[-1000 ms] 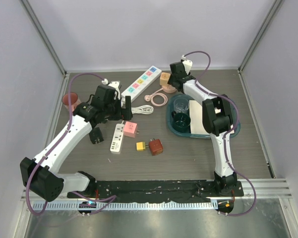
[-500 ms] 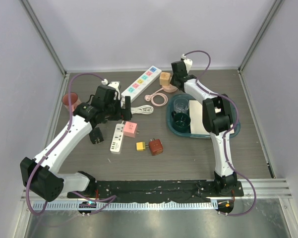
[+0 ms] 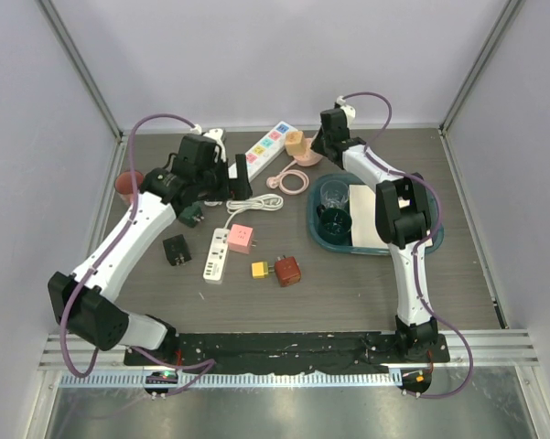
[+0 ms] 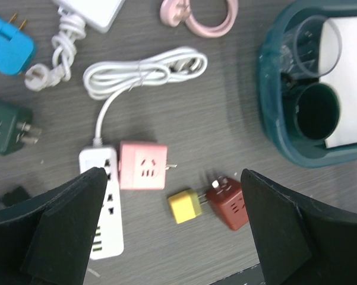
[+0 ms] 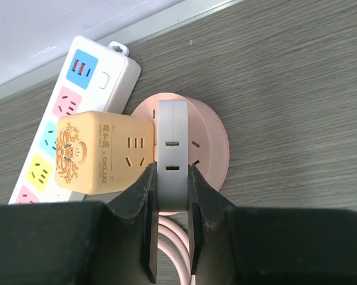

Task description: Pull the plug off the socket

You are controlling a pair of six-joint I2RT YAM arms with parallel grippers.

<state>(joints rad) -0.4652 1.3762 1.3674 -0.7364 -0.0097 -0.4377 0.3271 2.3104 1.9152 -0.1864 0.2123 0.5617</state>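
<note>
Far edge: right gripper [image 5: 172,184] pinches the flat sides of the rigid grey slotted plug [image 5: 172,133], likely seated tight in the round pink socket [image 5: 211,145]; left gripper [image 4: 172,178] gapes empty.

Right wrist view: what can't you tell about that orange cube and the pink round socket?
- Right wrist view: whether the orange cube is plugged into the pink round socket; its own body hides the prongs.
- Right wrist view: the socket's near edge, behind the right tool shut on the grey block.
- Top external view: the grip itself, too small and under the arm.
</note>
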